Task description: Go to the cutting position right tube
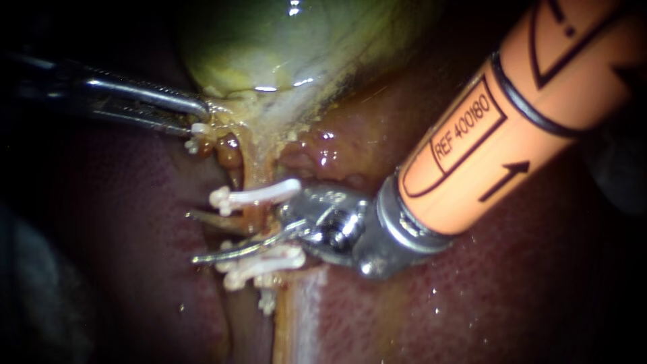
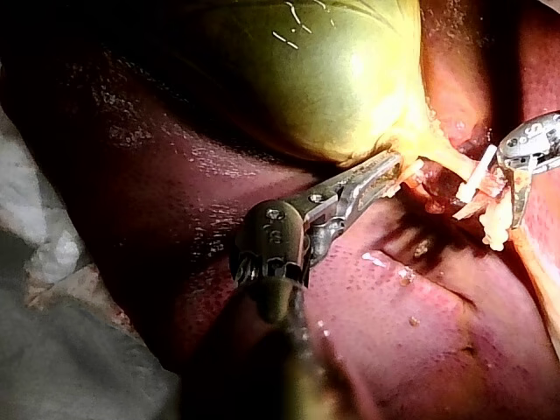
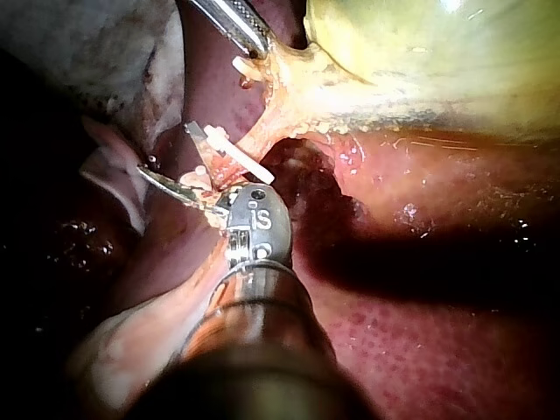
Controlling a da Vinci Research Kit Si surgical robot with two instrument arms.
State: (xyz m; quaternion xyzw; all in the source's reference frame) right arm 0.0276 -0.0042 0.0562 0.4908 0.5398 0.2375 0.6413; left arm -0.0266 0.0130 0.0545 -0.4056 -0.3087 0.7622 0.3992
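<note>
The greenish gallbladder [image 1: 283,47] narrows into yellow neck tissue, and my left instrument [image 1: 199,116] is shut on that tissue from the left. Below the neck runs the right tube [image 1: 252,217], carrying an upper white clip [image 1: 259,195] and a lower white clip [image 1: 263,264]. My right instrument [image 1: 195,237], with an orange shaft and a metal wrist, comes in from the upper right. Its two thin blades stand open on either side of the tube, between the two clips. In the right wrist view its blades [image 3: 166,150] lie just ahead of a clip [image 3: 241,159].
Dark red liver [image 1: 472,303] lies to the left and right of the tubes. A small white clip [image 1: 199,129] sits on a short stump beside my left instrument's tip. Pale fatty tissue [image 1: 296,317] runs downward below the lower clip. The gallbladder [image 2: 324,79] fills the space ahead of my left instrument.
</note>
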